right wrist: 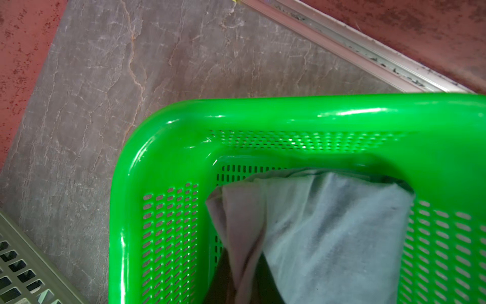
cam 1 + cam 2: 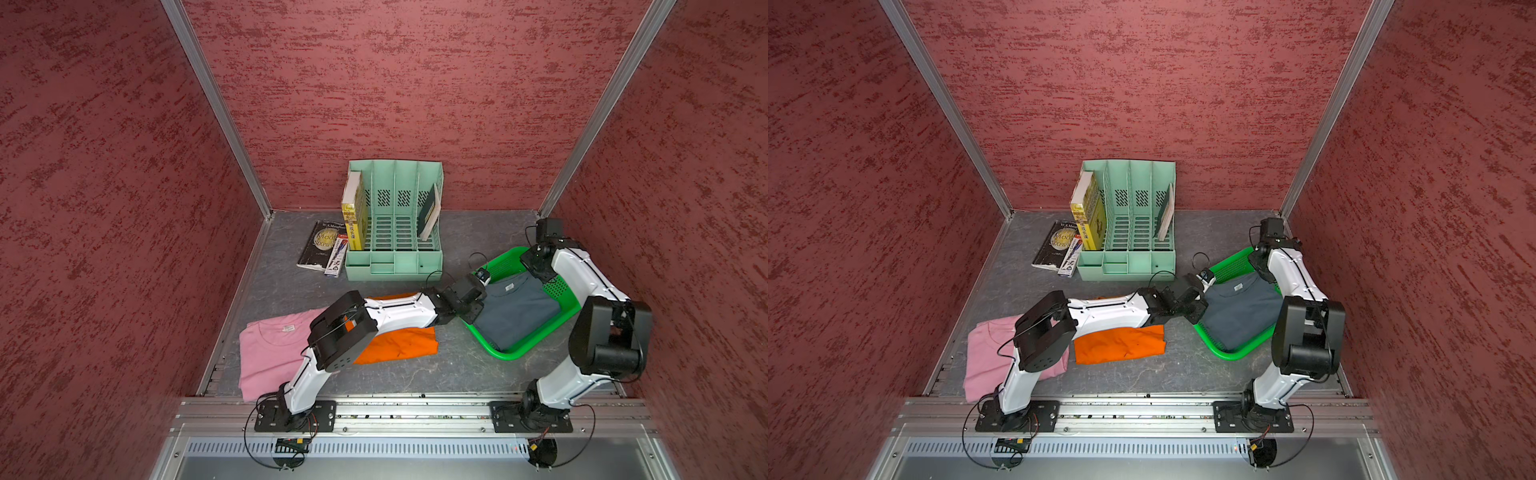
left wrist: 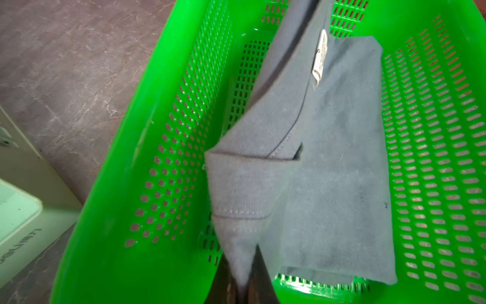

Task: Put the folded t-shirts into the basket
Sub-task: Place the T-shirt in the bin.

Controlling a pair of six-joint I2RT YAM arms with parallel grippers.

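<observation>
Both left gripper (image 3: 242, 289) and right gripper (image 1: 246, 287) pinch grey-blue tee (image 2: 515, 311) corners inside basket (image 2: 509, 354)

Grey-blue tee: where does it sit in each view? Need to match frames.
Top view: grey-blue tee lies flat in the basket, right of centre.
Top view: same spot, in the basket.
Left wrist: fills mid-frame, between the basket walls.
Right wrist: close up, in a basket corner.
Shared landmark: the basket's bright green rim.
</observation>
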